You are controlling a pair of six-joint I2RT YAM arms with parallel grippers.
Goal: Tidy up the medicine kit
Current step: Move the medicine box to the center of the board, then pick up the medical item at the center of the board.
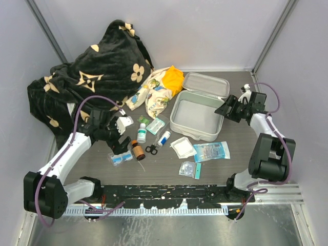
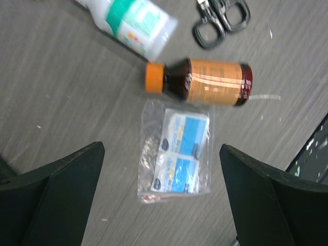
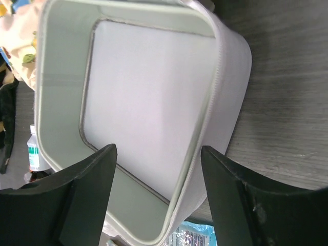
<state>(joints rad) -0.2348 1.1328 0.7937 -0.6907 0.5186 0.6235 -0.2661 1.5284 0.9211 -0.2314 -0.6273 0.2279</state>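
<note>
The kit sits open and empty on the right side of the table, so all the packing is left to do. The right gripper is open by its rim, and the left gripper is wide open over a packet; both hold nothing. Only the top view shows the whole kit and the blanket behind

Pale grey, rounded-square medicine kit lies open right of centre, hinged lid folded back behind its base.
</note>
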